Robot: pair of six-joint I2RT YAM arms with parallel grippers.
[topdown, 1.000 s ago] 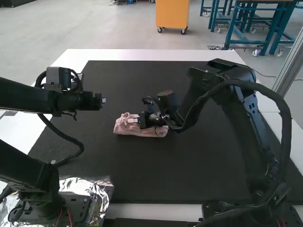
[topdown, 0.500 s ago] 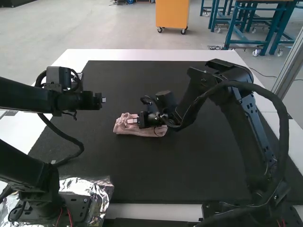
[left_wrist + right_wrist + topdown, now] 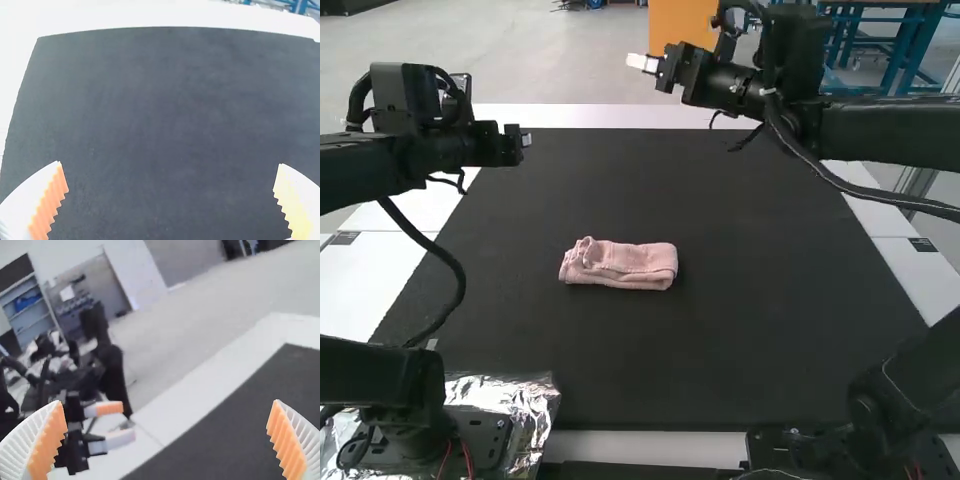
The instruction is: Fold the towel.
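A white table (image 3: 720,117) spreads out under me, and a black mat (image 3: 720,350) covers much of it, reaching past the towel (image 3: 630,265) on every side. My right arm (image 3: 895,135) comes in from the right, beyond the towel, its forearm held up about level and its wrist pointed left. My left arm (image 3: 355,170) comes in from the left of the towel, its wrist also beyond it and pointed right. Crinkled foil (image 3: 500,390) lies nearer than the towel and to its left, by my left arm's base.

The towel itself rests on the mat, pink and folded into a compact strip, its left end rumpled and curled; how many folds, I cannot tell. My right gripper (image 3: 640,63) is up beyond it, fingers spread wide. My left gripper (image 3: 526,140) is beyond it and to the left, fingers spread wide too. Both are well apart from the towel.

Counting down by size, I have one table, one mat, two arms, one towel, two grippers, and four ribbed orange pads, two in each wrist view.
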